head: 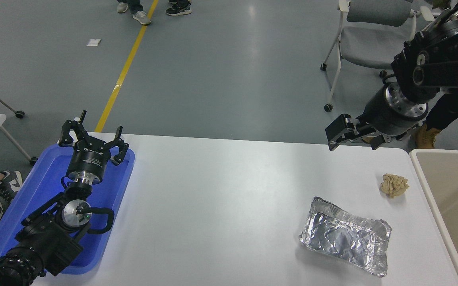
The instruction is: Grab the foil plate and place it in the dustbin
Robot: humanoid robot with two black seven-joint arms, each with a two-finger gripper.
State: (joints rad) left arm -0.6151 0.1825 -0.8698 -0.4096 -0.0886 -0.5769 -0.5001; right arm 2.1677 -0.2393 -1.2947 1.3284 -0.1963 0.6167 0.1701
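One foil plate point(345, 235), one dustbin point(449, 194), two pincers point(94, 137) point(352, 137).

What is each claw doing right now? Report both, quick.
Left claw: open, empty, parked over the blue tray.
Right claw: empty; open.

The foil plate point(346, 235) lies empty on the white table point(213, 206) at the lower right of the frame. A paper wad point(394, 185) sits just above it, apart. The dustbin point(447, 198) fills the right edge. The right gripper point(352, 137) hangs at the upper right, above the table's far edge, well apart from the plate. The left gripper point(93, 139), fingers spread, rests over a blue tray point(34, 198) at the lower left.
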